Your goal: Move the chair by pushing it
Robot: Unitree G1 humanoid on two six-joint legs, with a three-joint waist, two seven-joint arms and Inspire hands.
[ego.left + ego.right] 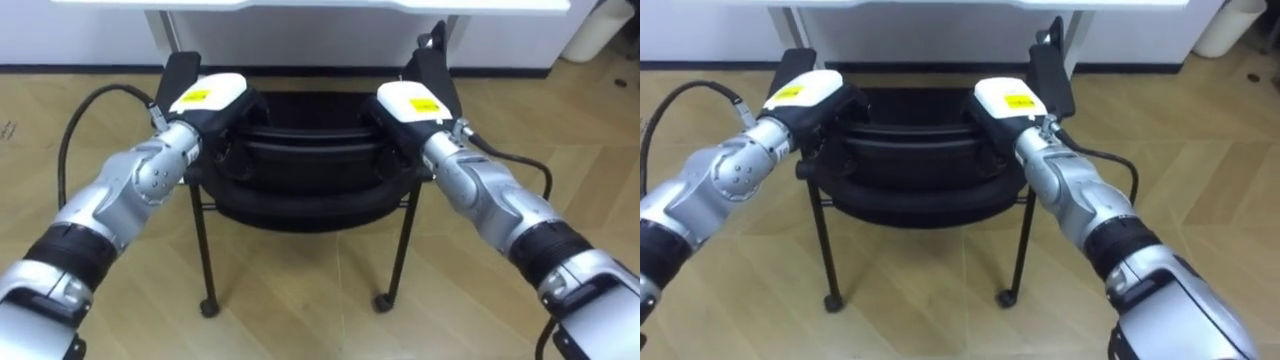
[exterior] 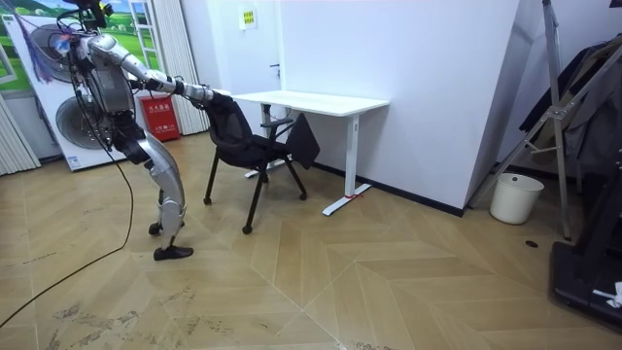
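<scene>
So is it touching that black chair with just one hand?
No: the left hand and the right hand both sit on the chair back, one at each side.

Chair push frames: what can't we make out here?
- Grip: whether the left hand and right hand clasp or just press the chair backrest is hidden in the eye views by the hands' own backs, and too small in the room view.
- Chair's front legs: hidden by its seat in the eye views.
- The white desk: cut off by the top edge of the eye views.
</scene>
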